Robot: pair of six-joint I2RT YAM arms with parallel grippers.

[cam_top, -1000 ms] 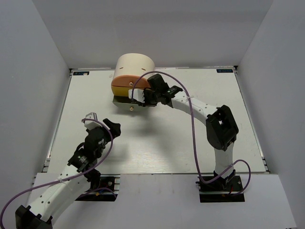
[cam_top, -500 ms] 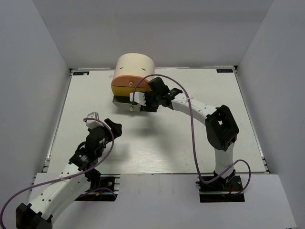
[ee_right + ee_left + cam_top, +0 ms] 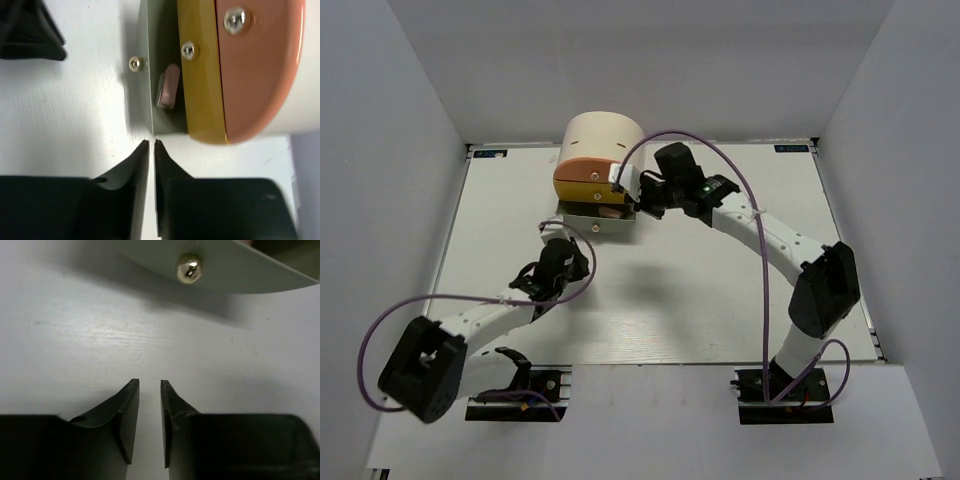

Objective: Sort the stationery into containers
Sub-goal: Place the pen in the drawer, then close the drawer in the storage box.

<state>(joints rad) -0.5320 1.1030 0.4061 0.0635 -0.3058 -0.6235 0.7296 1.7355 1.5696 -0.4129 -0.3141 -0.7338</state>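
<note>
The step in hand is judged to be the end of a placement. The pink eraser [image 3: 167, 86] lies inside the lowest, grey-green drawer [image 3: 146, 95], which stands pulled out from the cream cabinet [image 3: 605, 135]. It sits beneath the yellow drawer [image 3: 200, 90] and the orange drawer [image 3: 260, 70], both of which appear pushed in. No highlighter or white stick shows on the table [image 3: 75, 330] in any view; whether they lie in the shut drawers cannot be told. The right end effector [image 3: 151, 145] hangs just off the corner of the open drawer nearest its own arm, its fingers pressed almost together with only a sliver between them and nothing pinched. The left end effector [image 3: 149, 384] sits low over the table, facing the curved drawer front and its small round knob [image 3: 189, 267], near but apart from it; its fingers also stand nearly together and empty. The next move is judged to be shutting the grey-green drawer. That calls for a straight push on the curved front, at or near the knob, along the drawer's line of travel; an off-centre push could skew the drawer or shove the cabinet across the table. The right arm should first clear the drawer corner so that it is not caught
</note>
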